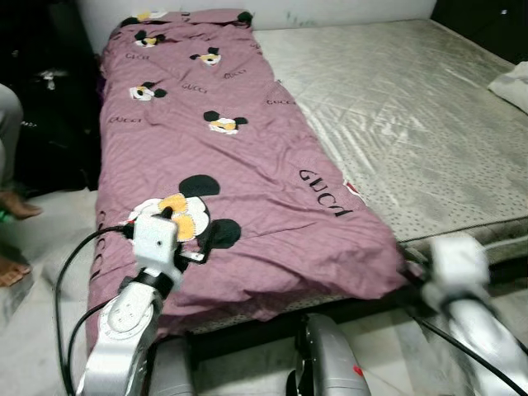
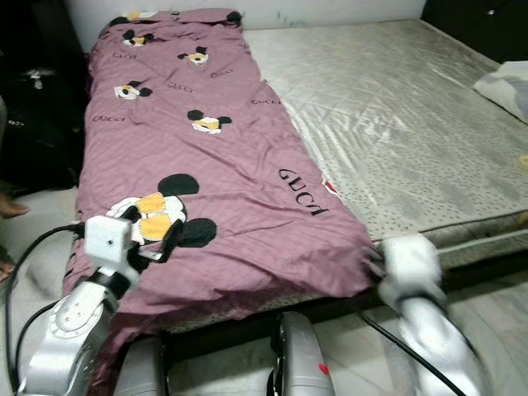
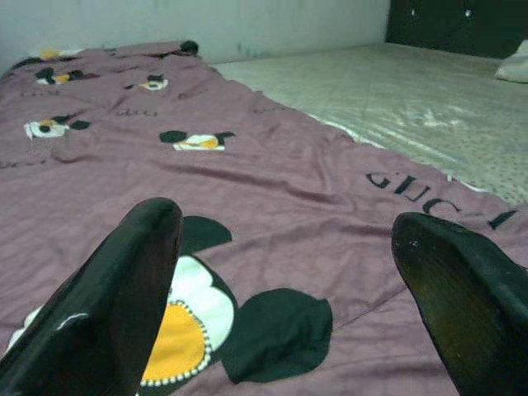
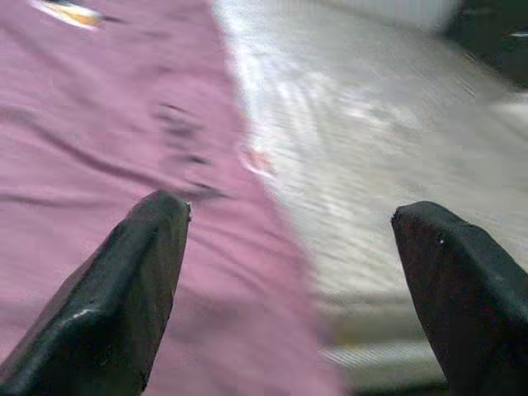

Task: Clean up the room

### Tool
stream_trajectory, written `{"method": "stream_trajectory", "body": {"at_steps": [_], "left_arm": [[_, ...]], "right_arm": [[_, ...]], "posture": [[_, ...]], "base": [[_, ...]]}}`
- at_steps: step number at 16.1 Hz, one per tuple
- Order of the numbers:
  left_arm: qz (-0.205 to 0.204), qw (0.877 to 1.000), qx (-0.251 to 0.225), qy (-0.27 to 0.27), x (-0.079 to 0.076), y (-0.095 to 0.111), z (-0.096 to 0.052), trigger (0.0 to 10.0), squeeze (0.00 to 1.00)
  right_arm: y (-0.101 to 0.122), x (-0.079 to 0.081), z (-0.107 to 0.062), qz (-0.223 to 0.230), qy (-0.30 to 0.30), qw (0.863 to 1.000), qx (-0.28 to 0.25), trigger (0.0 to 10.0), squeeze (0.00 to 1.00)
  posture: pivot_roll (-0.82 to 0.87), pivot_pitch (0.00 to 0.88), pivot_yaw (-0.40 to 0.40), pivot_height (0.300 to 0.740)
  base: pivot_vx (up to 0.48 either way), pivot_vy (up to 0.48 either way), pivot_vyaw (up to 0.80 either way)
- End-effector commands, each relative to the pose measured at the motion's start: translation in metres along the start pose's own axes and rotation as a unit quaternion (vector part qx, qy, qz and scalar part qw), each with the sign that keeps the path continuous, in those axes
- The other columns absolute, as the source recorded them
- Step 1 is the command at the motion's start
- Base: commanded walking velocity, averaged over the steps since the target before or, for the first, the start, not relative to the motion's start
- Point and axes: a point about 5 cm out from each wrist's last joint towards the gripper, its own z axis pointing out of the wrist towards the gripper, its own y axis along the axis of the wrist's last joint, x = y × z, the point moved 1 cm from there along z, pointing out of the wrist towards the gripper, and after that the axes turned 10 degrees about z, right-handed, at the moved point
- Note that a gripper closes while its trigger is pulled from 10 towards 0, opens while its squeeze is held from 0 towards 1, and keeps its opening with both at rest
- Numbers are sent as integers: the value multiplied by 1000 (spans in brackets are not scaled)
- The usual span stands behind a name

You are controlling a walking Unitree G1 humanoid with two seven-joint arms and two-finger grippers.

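Observation:
A purple blanket [image 1: 214,165] printed with black-and-yellow cartoon mouse heads lies lengthwise over the left half of a bed, its near end hanging over the foot edge. The grey mattress [image 1: 412,107] is bare on the right half. My left gripper [image 3: 285,219] is open just above the blanket's near left part, over a large mouse print [image 3: 198,322]. My right gripper [image 4: 289,206], also open, hovers at the blanket's near right corner, where purple cloth meets bare mattress [image 4: 363,148]. Its view is blurred.
A white pillow [image 1: 513,87] lies at the mattress's far right edge. A person's bare feet [image 1: 15,206] rest on the pale floor left of the bed, by dark furniture [image 1: 49,82]. My own legs [image 1: 326,355] stand against the bed's foot.

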Motion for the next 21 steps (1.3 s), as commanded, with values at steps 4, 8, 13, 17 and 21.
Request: {"method": "stream_trajectory", "body": {"at_steps": [4,8,13,17,21], "left_arm": [[2,1000,-7,5,1,3,-1,10000,0],[-11,1000,-8,5,-5,5,-4,10000,0],[-4,1000,9,25,3,1,-19,10000,0],[-7,1000,12,27,1,0,-16,10000,0],[-6,1000,9,17,3,-1,-8,10000,0]], "right_arm": [[-2,63,38,58,127,988,66,10000,1000],[-26,72,74,105,100,974,173,10000,1000],[-78,32,59,77,56,953,288,10000,1000],[-109,-14,25,55,9,939,339,10000,1000],[-109,-69,-7,-10,-61,947,316,10000,1000]], "posture": [[66,73,-43,563],[100,101,-71,563],[116,140,-92,563],[98,138,-82,563],[48,106,-45,563]], "base": [[0,0,0],[0,0,0],[0,0,0],[0,0,0],[0,0,0]]}}
